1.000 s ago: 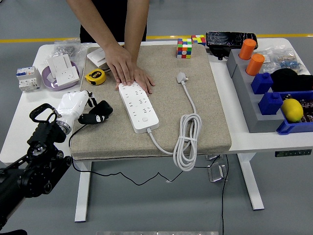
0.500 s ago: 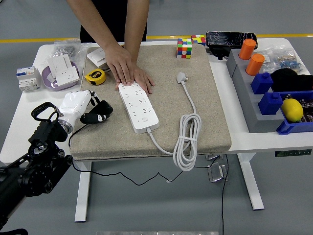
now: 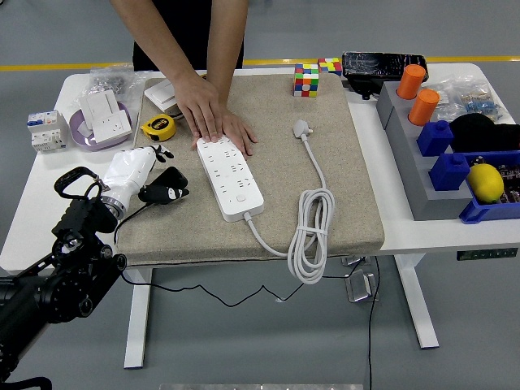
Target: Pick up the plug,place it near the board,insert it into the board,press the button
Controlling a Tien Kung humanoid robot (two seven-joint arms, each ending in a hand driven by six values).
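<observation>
The left robot hand (image 3: 150, 175), white-shelled with dark fingertips loosely spread and empty, rested at the mat's left edge. The white plug (image 3: 301, 127) lay well to its right, beyond the power strip (image 3: 231, 177), prongs up, its cable running toward the near edge; a person's hand (image 3: 213, 118) pinned the strip.

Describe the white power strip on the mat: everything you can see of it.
The power strip is a long white plastic bar lying flat on the tan mat, slanting from upper left to lower right. Rows of sockets cover its top, with one round button near its lower end. Its white cord leaves that end and coils. A person's hands press its far end.
</observation>
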